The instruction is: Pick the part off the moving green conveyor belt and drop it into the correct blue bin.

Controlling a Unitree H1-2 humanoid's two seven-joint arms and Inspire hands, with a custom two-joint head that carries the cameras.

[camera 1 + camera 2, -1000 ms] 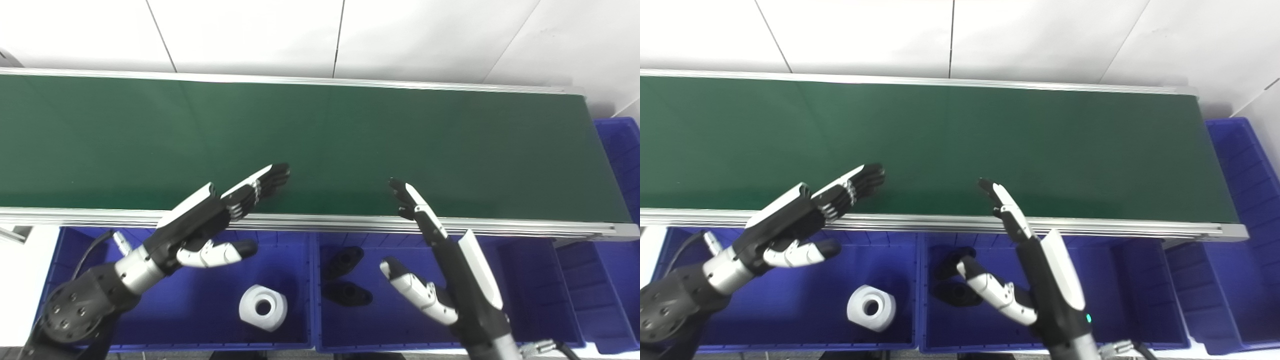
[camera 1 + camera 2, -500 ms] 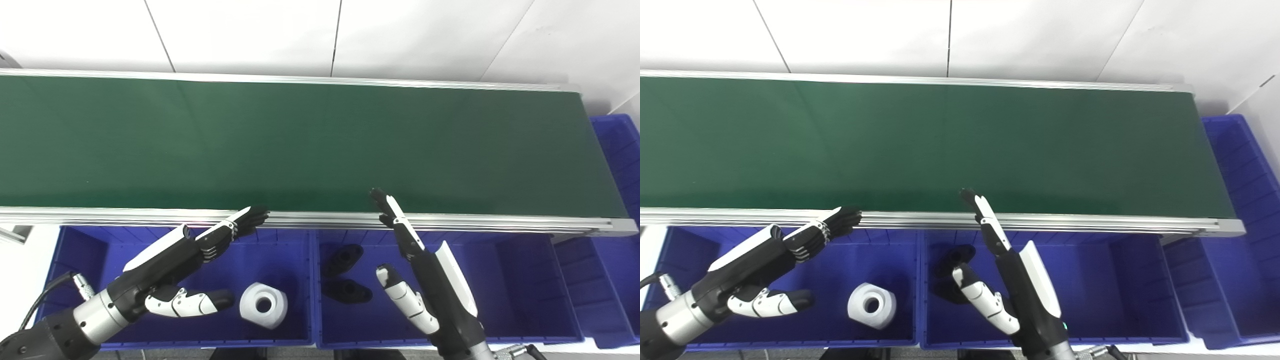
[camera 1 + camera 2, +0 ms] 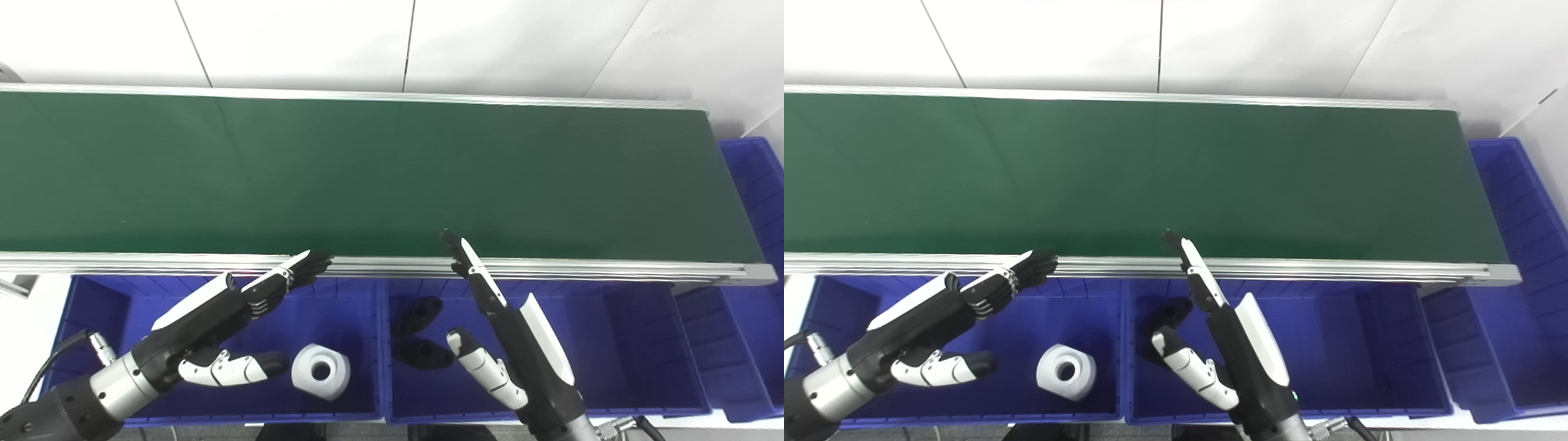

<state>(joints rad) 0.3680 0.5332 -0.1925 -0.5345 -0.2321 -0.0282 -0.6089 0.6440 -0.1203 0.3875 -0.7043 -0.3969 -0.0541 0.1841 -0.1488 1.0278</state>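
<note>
belt [image 3: 380, 171] showing no part; left hand [image 3: 226, 312] and right hand [image 3: 508, 343] both hovering open-fingered, empty, at belt's near edge.

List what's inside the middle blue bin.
Two black flanged parts lie at the left end of the middle blue bin. The right hand hangs open over them, covering part of the floor; the rest of the floor shows bare.

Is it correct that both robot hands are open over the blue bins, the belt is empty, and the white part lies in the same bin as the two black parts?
Not quite. In the left eye view the white part lies alone in the left bin; the black parts are in the middle bin. Left robot hand, right robot hand and green belt are as stated.
</note>
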